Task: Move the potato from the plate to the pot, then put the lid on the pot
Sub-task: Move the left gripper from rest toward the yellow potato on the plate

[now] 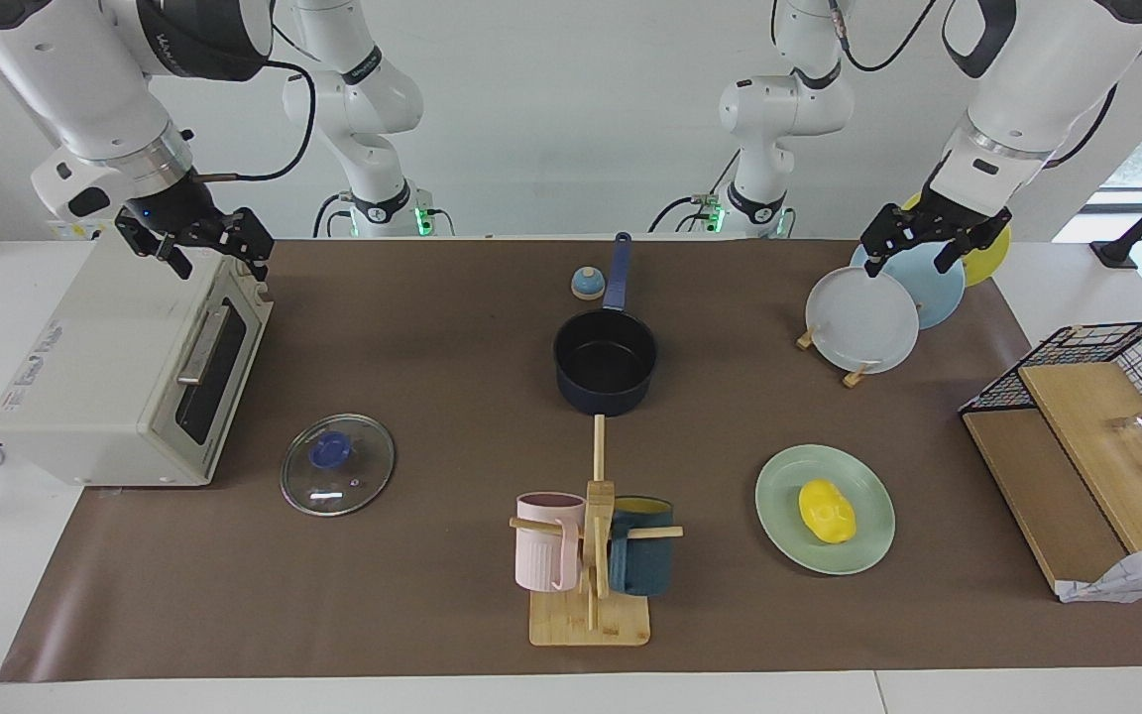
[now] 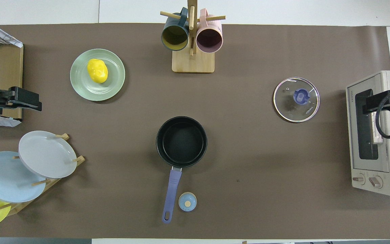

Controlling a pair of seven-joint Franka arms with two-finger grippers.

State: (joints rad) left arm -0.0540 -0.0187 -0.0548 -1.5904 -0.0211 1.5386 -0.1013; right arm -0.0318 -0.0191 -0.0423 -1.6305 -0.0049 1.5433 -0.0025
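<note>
A white toaster oven (image 1: 130,372) stands at the right arm's end of the brown table mat (image 1: 432,595), and a wooden rack (image 2: 42,181) with an upright grey plate (image 1: 862,320), light blue plate (image 1: 923,283) and yellow plate (image 1: 987,253) stands at the left arm's end, close to the robots. A wooden mug tree (image 1: 593,585) holds a pink mug (image 1: 548,540) and a dark teal mug (image 1: 642,557). A small blue-and-tan bell (image 1: 587,283) sits near the robots, while a black wire basket (image 1: 1116,372) rests on wooden boards (image 1: 1037,486) at the left arm's end.

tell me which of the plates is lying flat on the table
The pale green plate holding the potato lies flat. The grey, light blue and yellow plates stand upright in the rack.
</note>
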